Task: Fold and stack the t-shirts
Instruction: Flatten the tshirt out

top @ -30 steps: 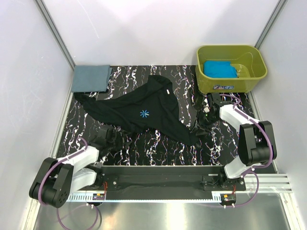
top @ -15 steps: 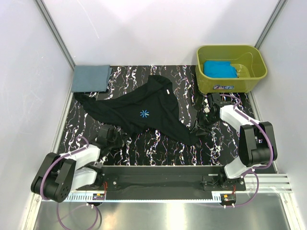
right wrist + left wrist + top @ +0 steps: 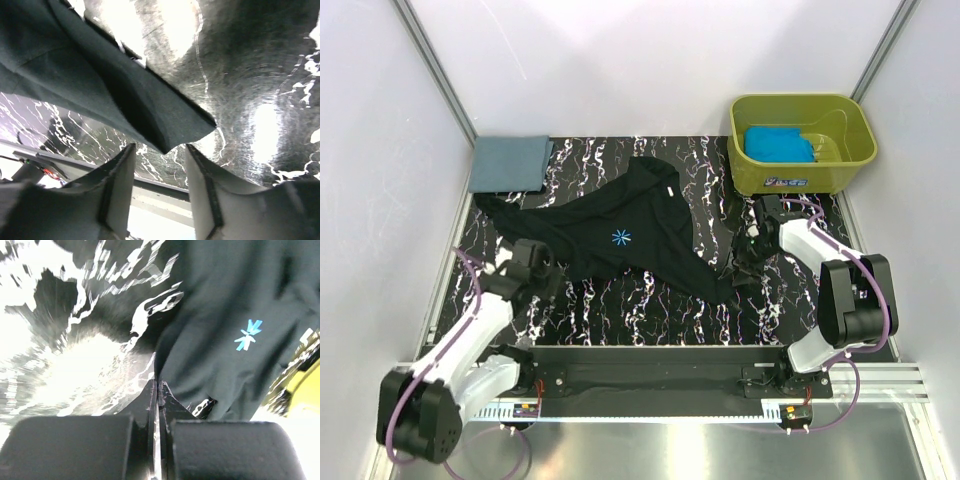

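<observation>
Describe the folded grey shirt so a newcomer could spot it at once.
On the black marbled tabletop, look to the far left corner. The grey-blue t-shirt lies there, folded into a flat rectangle. The black t-shirt nearby sprawls unfolded, and the turquoise t-shirt sits in the olive tub.

Quick count: three t-shirts total. One black shirt [image 3: 620,235] spread out mid-frame, one grey-blue shirt [image 3: 508,163] folded in the upper left, and one turquoise shirt [image 3: 777,143] sitting in the tub at the upper right. Just the one tub [image 3: 840,170], olive green. Two robot arms: an arm [image 3: 470,335] at lower left and an arm [image 3: 815,245] on the right side. One marbled table [image 3: 645,300] under it all.
</observation>
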`<state>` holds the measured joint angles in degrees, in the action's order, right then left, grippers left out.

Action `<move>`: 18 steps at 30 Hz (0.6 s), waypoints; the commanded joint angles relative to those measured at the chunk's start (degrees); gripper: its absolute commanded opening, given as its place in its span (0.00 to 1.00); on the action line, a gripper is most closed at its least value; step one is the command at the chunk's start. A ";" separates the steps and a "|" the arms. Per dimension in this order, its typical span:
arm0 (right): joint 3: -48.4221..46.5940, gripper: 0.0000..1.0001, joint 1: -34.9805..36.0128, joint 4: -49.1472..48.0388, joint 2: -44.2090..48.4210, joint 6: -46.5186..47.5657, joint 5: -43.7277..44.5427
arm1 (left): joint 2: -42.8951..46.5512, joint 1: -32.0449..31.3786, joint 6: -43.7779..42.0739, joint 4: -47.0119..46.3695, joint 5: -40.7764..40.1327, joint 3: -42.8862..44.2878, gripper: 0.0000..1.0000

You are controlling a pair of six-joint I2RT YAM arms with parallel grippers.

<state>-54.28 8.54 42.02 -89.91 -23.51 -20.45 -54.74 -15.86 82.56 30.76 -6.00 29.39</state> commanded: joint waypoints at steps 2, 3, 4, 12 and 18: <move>1.37 0.46 -1.50 0.52 1.58 -0.84 1.03 | 6.31 0.91 -20.47 12.38 -9.71 8.47 0.00; 1.89 0.44 -1.85 0.43 1.49 -0.93 1.02 | 6.83 0.92 -22.34 14.39 -10.69 9.63 0.00; 2.16 0.43 -2.03 0.43 1.66 -1.10 1.37 | 7.97 0.92 -24.10 15.46 -11.74 10.68 0.00; 5.76 0.47 -2.82 -2.37 -1.05 -2.42 2.08 | 11.75 1.00 -34.31 24.34 -24.14 18.60 0.00; 8.66 0.57 -2.91 -4.84 1.30 -7.51 2.52 | 15.09 0.92 -35.63 25.92 -23.97 18.86 0.00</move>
<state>-46.94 6.07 39.48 -90.74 -27.64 -19.07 -41.32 -15.11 50.04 55.07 -26.35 46.00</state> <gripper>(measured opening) 0.564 0.012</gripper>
